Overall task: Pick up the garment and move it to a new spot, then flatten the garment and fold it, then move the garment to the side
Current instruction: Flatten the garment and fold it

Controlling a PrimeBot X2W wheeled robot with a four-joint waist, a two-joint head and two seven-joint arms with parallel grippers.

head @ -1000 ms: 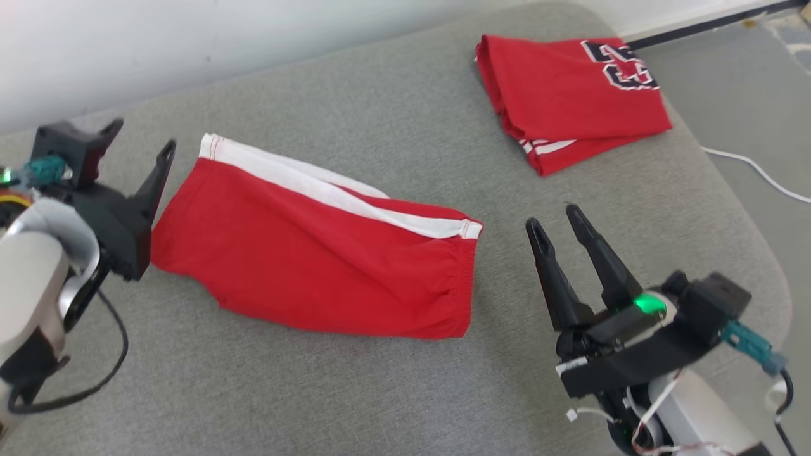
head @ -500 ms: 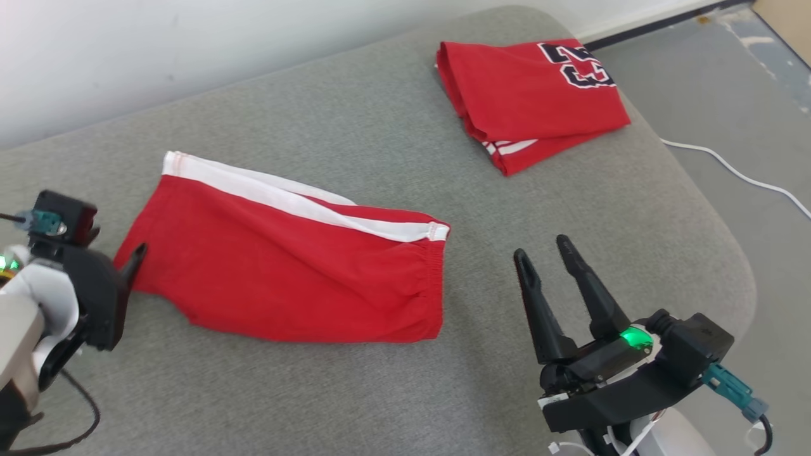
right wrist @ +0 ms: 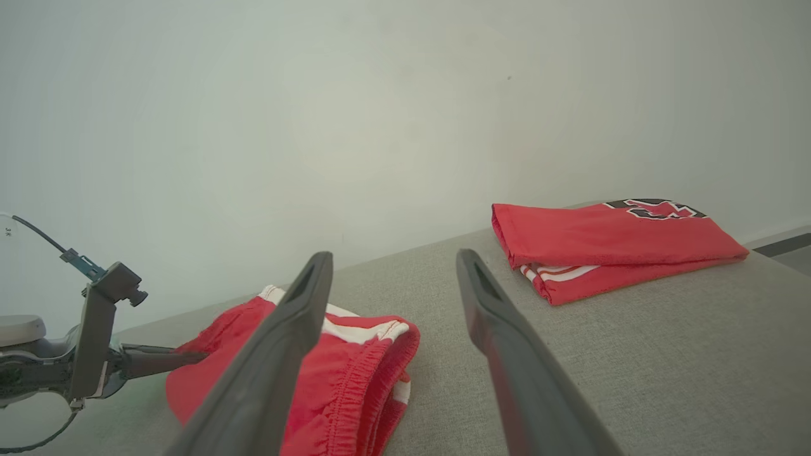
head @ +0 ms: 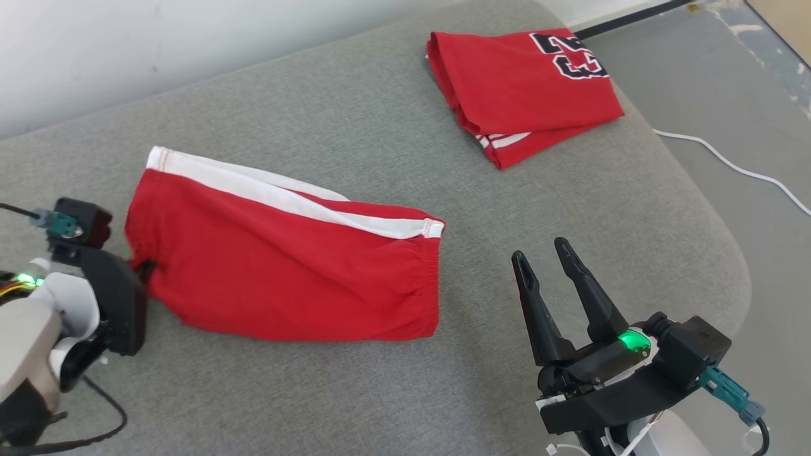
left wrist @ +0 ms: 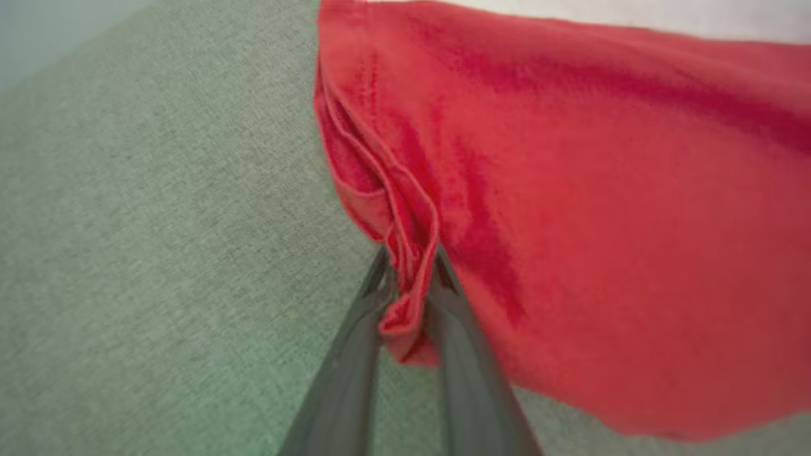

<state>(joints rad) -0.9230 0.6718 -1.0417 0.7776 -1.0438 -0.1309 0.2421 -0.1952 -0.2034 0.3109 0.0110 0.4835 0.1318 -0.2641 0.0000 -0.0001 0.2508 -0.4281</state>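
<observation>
The garment (head: 285, 266), red shorts with a white side stripe, lies folded flat on the grey cushion (head: 355, 120). My left gripper (head: 142, 269) is at its left hem corner. In the left wrist view the two fingers pinch a bunched fold of red hem between them, left gripper (left wrist: 410, 253), with the rest of the garment (left wrist: 602, 221) spreading to the right. My right gripper (head: 540, 248) hovers open and empty to the right of the elastic waistband. The right wrist view looks past the right gripper (right wrist: 393, 259) at the garment (right wrist: 342, 380) and the left gripper (right wrist: 193, 356).
A second red piece, a folded jersey with dark numerals (head: 526, 88), lies at the cushion's far right corner, also (right wrist: 608, 244). A white wall runs behind. Grey floor with a white cable (head: 728, 164) lies beyond the cushion's rounded right edge.
The head camera has shifted. My left gripper has come down from above the cushion to the garment's left hem corner and closed on the fold. The right gripper holds its pose.
</observation>
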